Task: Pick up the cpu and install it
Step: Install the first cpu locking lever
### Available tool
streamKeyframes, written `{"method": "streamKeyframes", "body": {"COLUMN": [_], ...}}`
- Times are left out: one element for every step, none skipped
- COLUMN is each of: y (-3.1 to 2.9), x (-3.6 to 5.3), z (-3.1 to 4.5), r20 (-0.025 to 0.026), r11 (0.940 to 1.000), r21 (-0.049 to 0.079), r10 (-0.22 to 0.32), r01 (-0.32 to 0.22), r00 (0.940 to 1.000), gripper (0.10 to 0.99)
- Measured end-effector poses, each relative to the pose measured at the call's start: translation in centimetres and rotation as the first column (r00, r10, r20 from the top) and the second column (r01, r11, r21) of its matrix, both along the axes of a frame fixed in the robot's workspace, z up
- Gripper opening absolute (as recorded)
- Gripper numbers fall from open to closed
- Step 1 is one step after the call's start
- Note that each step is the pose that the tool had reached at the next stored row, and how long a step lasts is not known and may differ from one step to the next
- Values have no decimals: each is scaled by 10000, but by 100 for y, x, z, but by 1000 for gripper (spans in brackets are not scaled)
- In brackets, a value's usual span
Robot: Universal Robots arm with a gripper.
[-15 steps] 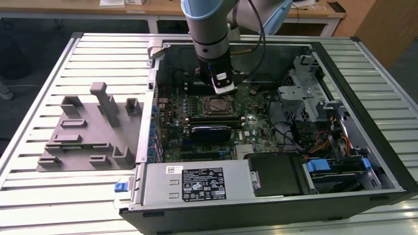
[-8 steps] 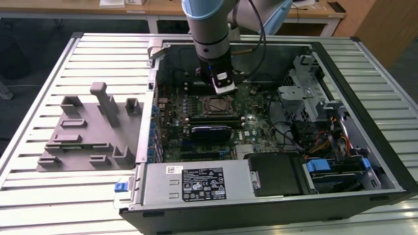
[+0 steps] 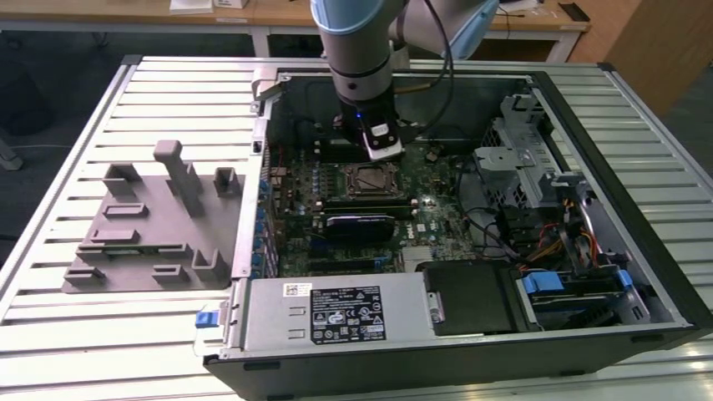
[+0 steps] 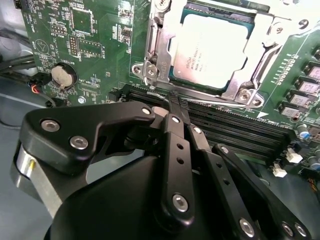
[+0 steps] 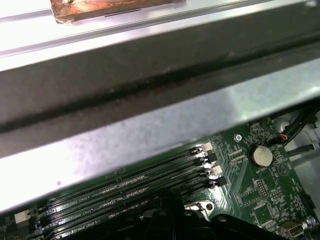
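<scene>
The cpu [image 4: 209, 50] sits in its socket on the green motherboard [image 4: 100, 45], its silver top plate face up and the metal retention frame [image 4: 161, 50] lying around its edges. In the exterior view the same cpu [image 3: 369, 178] lies near the middle of the open computer case [image 3: 624, 276], which rests on its side on a slatted metal counter [image 3: 145, 92].

The tool [image 4: 175, 102] hangs just above the board with its black fingers [image 4: 176, 150] drawn together at the tips and nothing between them. In the second wrist view the fingertips stand over the long black memory slots [image 4: 235, 130], just beside the socket, at about 7 o'clock from the cpu. In the exterior view the tool [image 3: 382, 150] hangs at about 1 o'clock from the socket, close above it, under the grey and blue arm [image 3: 359, 42].

A round coin battery [image 4: 63, 75] lies on the board at 9 o'clock from the socket in the second wrist view. The grey power supply with a white label [image 3: 334, 313] fills the case's near edge in the exterior view, at 6 o'clock from the cpu. A grey moulded fixture [image 3: 145, 225] lies on the counter at 9 o'clock from the case.

In the first wrist view the memory slots [image 5: 125, 192] run along beneath a metal case wall [image 5: 150, 130].
</scene>
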State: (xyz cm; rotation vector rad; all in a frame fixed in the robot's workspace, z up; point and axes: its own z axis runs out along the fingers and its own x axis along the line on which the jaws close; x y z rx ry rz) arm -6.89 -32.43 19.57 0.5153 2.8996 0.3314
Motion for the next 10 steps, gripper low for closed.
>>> {"method": "streamKeyframes", "body": {"y": [0, 1, 1, 1, 1, 0, 0, 0, -2, -4], "x": [4, 10, 18, 25, 28, 28, 28, 28, 29, 29], "z": [-2, -4, -5, -7, -8, -9, -10, -11, -12, -13], "r20": [0, 0, 1, 0, -1, -2, -2, -1, 0, 1], "r11": [10000, 10000, 10000, 9999, 9999, 9999, 9999, 9999, 9999, 9999], "r21": [-2, -2, -2, -3, -9, -16, -23, -28, -32, -36], "r10": [32, 59, 83, 105, 119, 128, 136, 143, 150, 157], "r01": [-32, -59, -83, -105, -119, -128, -136, -143, -150, -157], "r00": [10000, 10000, 10000, 9999, 9999, 9999, 9999, 9999, 9999, 9999], "gripper": [106, 106, 106, 106, 106, 106, 106, 106, 106, 106]}}
